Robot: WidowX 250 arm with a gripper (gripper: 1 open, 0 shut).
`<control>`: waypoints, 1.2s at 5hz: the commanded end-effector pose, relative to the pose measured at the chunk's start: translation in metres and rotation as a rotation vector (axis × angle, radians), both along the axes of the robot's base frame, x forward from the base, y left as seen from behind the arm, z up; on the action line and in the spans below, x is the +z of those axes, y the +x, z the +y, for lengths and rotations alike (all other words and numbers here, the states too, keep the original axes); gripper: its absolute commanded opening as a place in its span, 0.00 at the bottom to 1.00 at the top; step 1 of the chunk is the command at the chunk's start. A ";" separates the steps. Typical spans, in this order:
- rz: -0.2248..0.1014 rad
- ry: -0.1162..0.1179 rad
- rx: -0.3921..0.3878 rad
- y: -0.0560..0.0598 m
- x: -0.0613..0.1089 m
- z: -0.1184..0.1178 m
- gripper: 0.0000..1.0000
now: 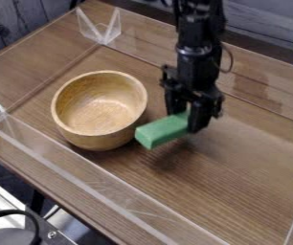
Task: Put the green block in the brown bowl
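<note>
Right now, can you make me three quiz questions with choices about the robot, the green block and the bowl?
1. Where is the green block?
A. inside the bowl
B. right of the bowl, in the gripper
C. behind the bowl

2. What colour is the bowl?
A. light brown
B. blue
C. white

3. What is the gripper doing?
A. wide open
B. shut on the green block
C. out of sight

Answers: 1 B, the block hangs just past the bowl's rim. 2 A, wood grain shows. 3 B, the fingers clamp one end of the block.
</note>
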State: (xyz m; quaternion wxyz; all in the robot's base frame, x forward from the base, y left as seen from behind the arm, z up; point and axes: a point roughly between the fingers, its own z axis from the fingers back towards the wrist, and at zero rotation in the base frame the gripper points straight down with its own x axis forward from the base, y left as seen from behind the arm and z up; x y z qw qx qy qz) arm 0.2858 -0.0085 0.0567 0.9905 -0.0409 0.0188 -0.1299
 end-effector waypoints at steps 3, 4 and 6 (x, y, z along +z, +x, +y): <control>-0.081 0.035 0.156 0.010 0.042 0.082 0.00; -0.066 0.035 0.158 0.004 0.035 0.084 0.00; -0.049 0.041 0.159 -0.006 0.028 0.095 0.00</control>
